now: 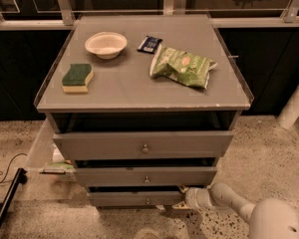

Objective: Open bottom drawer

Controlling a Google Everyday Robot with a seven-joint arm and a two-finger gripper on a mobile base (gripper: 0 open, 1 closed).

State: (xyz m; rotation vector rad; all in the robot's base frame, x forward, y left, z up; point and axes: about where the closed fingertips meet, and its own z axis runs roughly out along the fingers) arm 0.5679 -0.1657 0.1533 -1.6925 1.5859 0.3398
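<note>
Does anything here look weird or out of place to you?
Mostly tidy. One oddity: the gripper is down at the right end of the bottom drawer, away from its centre knob. The green snack bag lies crumpled on top.

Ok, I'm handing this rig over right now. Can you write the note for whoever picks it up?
The gripper is low at the right end of the bottom drawer, with the arm reaching in from the lower right. I can't tell whether it has hold of the drawer.
The bottom drawer's front sits set back under the middle drawer, and no interior shows. Its knob is at centre, left of the gripper and untouched.
Done: the gripper is at drawer height.
Left: take hold and pull the drawer out.
</note>
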